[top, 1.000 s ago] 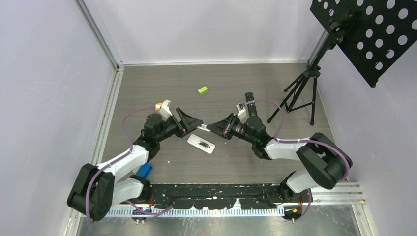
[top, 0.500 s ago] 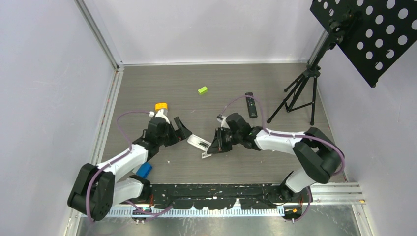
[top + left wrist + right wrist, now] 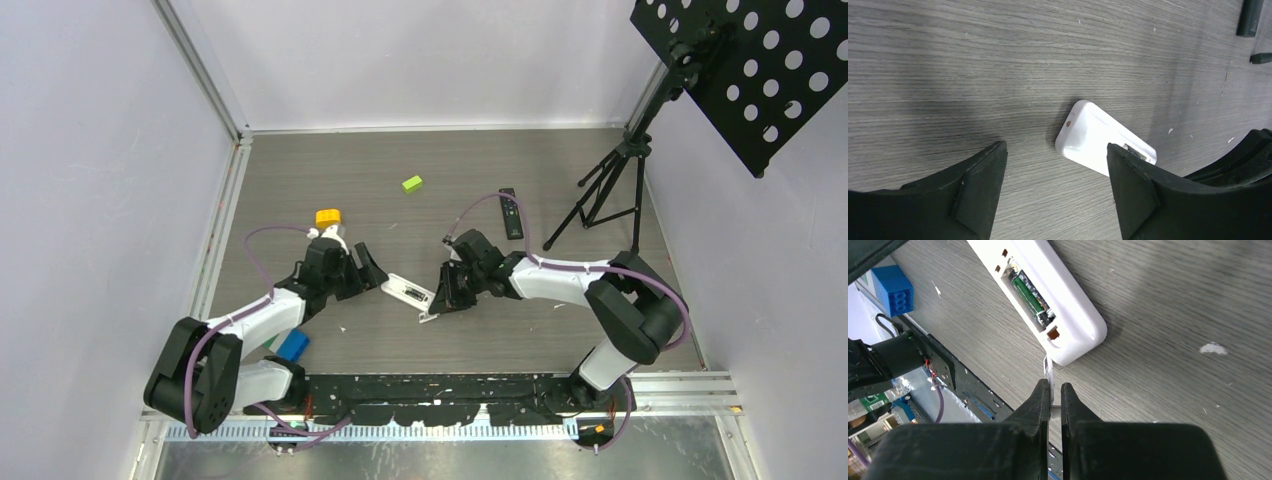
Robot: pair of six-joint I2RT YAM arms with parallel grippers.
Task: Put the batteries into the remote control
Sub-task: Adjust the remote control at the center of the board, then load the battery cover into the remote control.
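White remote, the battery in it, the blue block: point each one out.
White remote (image 3: 1068, 292): right wrist view, casing beside the open bay.
Battery (image 3: 1029, 296): right wrist view, middle of its body.
Blue block (image 3: 897, 290): right wrist view, studded top face.

A: Far end of the white remote (image 3: 1093, 137) is being covered by a left gripper (image 3: 1054, 150) finger.
B: Its top is being cropped in the right wrist view; thin white piece (image 3: 1048, 371) is being mostly hidden inside the right gripper (image 3: 1053, 386); battery (image 3: 1030, 295) print is being blurred.

Bright, even light casts soft shadows beside the white remote (image 3: 1093, 142); the right wrist view's far table (image 3: 1198, 290) blurs.
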